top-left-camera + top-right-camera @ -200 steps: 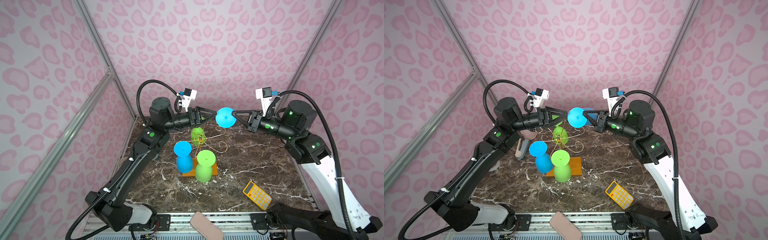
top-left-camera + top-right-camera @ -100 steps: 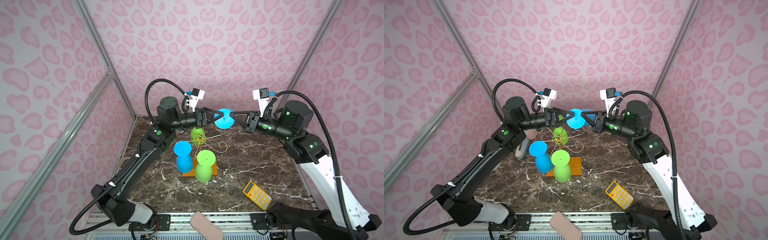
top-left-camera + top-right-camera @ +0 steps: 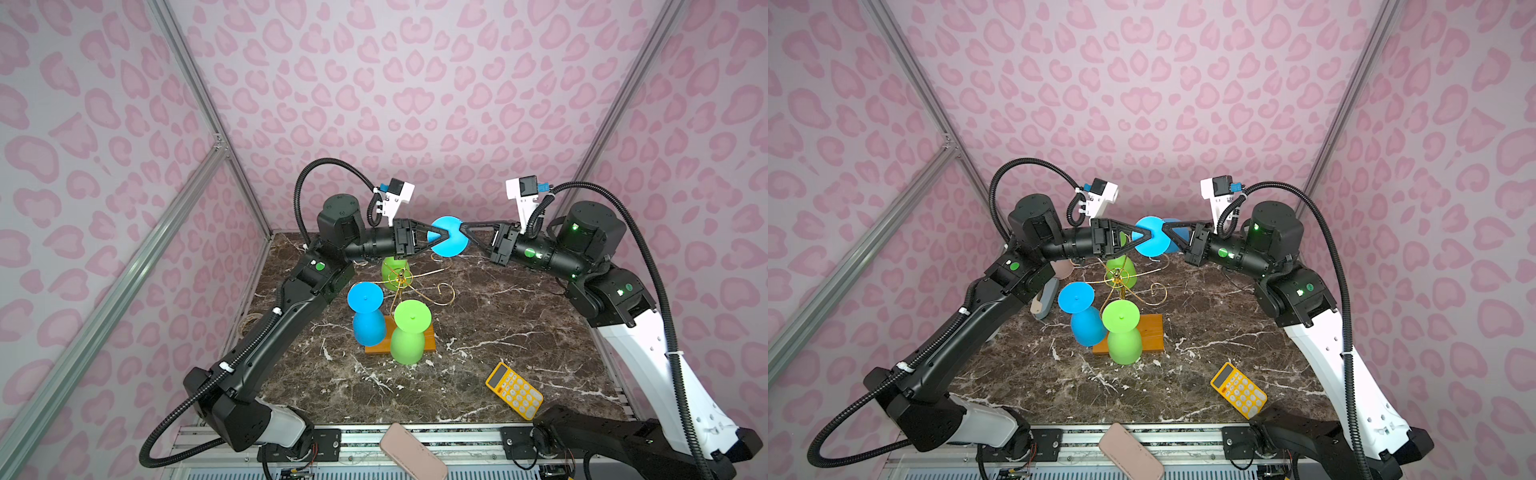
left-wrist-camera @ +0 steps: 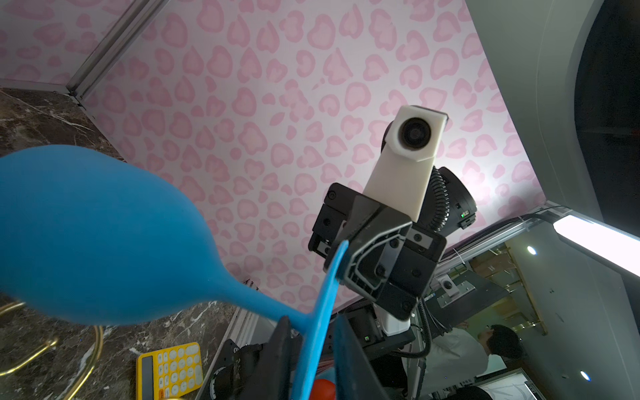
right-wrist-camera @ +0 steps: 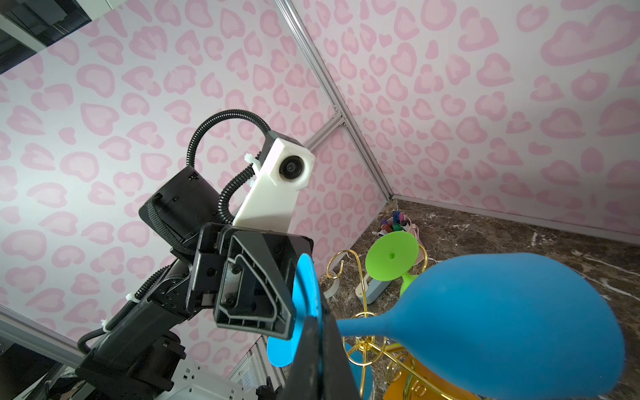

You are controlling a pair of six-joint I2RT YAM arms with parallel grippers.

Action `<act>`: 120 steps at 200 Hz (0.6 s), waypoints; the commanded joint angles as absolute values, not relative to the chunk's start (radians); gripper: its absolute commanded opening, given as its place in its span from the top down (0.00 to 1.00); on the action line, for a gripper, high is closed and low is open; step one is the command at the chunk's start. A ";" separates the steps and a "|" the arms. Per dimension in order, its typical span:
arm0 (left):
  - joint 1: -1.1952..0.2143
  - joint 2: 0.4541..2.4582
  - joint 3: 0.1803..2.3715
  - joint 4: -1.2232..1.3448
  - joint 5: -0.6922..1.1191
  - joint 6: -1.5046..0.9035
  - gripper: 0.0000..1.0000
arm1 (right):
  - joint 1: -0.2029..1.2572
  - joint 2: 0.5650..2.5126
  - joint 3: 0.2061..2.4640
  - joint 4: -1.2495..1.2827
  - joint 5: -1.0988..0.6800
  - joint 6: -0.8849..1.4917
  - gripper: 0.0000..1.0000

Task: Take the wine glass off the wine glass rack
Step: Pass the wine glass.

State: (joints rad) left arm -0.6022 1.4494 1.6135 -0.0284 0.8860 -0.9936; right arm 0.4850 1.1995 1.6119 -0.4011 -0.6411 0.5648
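Aloft, wine glass [image 3: 451, 249] foot clamped in right tool [image 3: 464, 232], straddled by left tool [image 3: 444, 238], grip unclear

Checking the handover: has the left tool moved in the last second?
Yes. Against the wine glass rack, the left tool has advanced toward the right tool, around the foot of the held blue wine glass.

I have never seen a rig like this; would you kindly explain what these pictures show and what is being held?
Two robot arms work over a marble table. Two pictures look down from above, side by side; the other two come from a camera on each wrist. On the table are a gold wire rack with other glasses hanging on it, and a yellow calculator. The right pincer grips the round foot of a blue wine glass, held in the air off the rack; the left pincer's fingers are around the foot, not clearly gripping.
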 commanded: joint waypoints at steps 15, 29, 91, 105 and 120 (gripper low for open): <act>-0.604 1.455 1.613 0.062 0.928 -1.005 0.84 | 0.486 1.201 1.599 -0.362 -0.645 0.560 1.00; -0.604 1.454 1.612 0.079 0.928 -1.014 0.94 | 0.487 1.198 1.595 -0.364 -0.645 0.556 1.00; -0.604 1.444 1.608 0.181 0.923 -1.051 0.96 | 0.486 1.185 1.598 -0.383 -0.635 0.532 0.89; -0.603 1.445 1.597 0.260 0.928 -1.095 0.96 | 0.487 1.169 1.596 -0.397 -0.624 0.510 0.75; -0.603 1.450 1.604 0.294 0.930 -1.117 0.96 | 0.485 1.135 1.586 -0.426 -0.599 0.465 0.62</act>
State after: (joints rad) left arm -0.6033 1.4506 1.6016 0.1204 0.9142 -1.0557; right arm 0.4858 1.1713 1.5986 -0.3798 -0.6220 0.5381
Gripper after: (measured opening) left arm 0.065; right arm 0.304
